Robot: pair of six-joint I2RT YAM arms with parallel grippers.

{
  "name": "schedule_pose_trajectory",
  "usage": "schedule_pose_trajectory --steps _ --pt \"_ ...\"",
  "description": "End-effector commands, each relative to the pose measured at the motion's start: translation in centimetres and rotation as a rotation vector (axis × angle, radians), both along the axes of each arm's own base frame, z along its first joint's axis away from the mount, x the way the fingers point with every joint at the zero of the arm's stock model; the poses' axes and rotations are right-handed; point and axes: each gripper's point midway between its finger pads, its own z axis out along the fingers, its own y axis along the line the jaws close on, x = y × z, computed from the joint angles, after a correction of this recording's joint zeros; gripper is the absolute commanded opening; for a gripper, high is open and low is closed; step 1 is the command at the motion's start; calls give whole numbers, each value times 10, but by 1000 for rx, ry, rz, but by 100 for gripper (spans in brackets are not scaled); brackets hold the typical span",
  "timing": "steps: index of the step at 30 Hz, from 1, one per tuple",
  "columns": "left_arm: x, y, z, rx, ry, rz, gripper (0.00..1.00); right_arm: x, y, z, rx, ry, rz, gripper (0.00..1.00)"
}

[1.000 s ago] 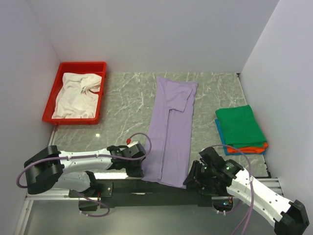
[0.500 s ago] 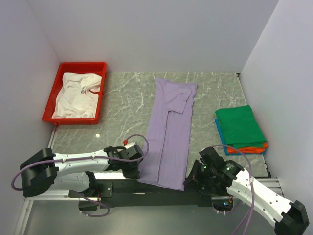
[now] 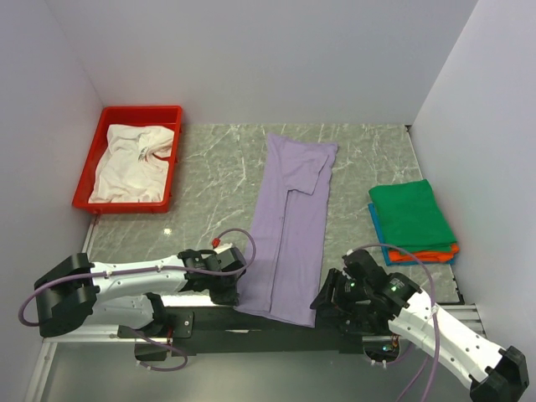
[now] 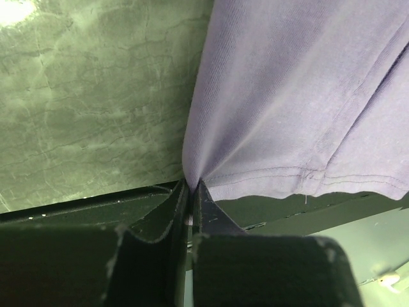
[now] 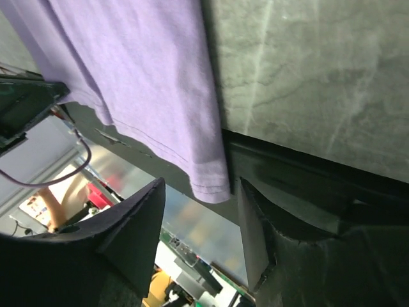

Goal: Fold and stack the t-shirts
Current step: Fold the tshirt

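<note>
- Over the last second the left gripper point(image 3: 228, 289) has been dragging the near-left hem corner of the lavender t-shirt point(image 3: 289, 226) slightly to the left, with the hem hanging over the near edge of the table point(image 3: 209, 193). The right gripper point(image 3: 322, 301) has been opening beside the other hem corner.
- The left gripper is pinching that corner tightly, with its jaws closed on the cloth and the fabric puckering into them in the left wrist view.
- The right gripper is standing open, its two fingers point(image 5: 137, 230) straddling the dangling near-right hem corner without clamping it.
- The lavender shirt is lying lengthwise down the middle of the table, its sides already folded in to make a long strip.
- The white t-shirt point(image 3: 130, 163) is sitting crumpled in the red tray point(image 3: 172, 113) at far left. The green t-shirt point(image 3: 410, 213) is topping the folded stack at right, with the orange point(image 3: 423, 253) and blue point(image 3: 374, 219) ones peeking out beneath it.
- The cloth is looking light, limp and easily stretched, so it is probably going to sag and slide as it is moved. The stitched hem corners are the firmest places to grip, and pinching both at matching height should be keeping the strip square.
</note>
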Motion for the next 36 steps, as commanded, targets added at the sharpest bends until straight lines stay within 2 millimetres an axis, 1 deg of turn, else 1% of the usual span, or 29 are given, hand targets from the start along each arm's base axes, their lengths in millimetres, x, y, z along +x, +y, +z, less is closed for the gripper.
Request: schedule_pose_trajectory --steps 1,5,8,11,13,15,22,25,28,29,31,32,33,34,35,36 --pt "0 -1 7 -10 -16 -16 1 -4 -1 5 -9 -7 32 57" --pt "0 0 4 -5 -13 -12 1 -8 3 0 -17 9 43 56" --pt "-1 1 3 -1 -11 -12 1 -14 9 -3 -10 22 60 56" --pt "-1 2 4 2 -10 -15 1 -17 10 -8 -41 33 64 54" --pt "-2 2 4 2 -10 -16 1 -16 12 -10 -40 35 64 53" --pt "-2 2 5 -2 -12 -15 1 -14 13 -9 -36 32 49 49" --pt "-1 2 4 -5 -14 -13 1 -7 23 -13 6 27 5 45" --pt "-2 4 4 1 -12 -16 1 -8 23 -13 4 27 8 43" --pt "4 5 6 7 -42 -5 1 -8 22 -11 3 25 10 33" --pt "5 4 7 4 -46 -5 1 -8 23 -10 4 23 11 23" --pt "6 3 10 1 -54 -9 1 -4 24 -4 7 5 9 17" --pt "8 0 14 -5 -66 -14 1 -3 24 -2 5 -8 12 9" --pt "10 0 16 -2 -75 -14 1 -2 25 2 7 -14 14 6" --pt "17 -4 23 -7 -103 -12 1 3 26 9 7 -39 7 4" --pt "19 -4 26 3 -112 -14 1 7 27 13 7 -67 15 1" --pt "24 -7 30 1 -129 -13 1 13 31 26 22 -100 16 0"
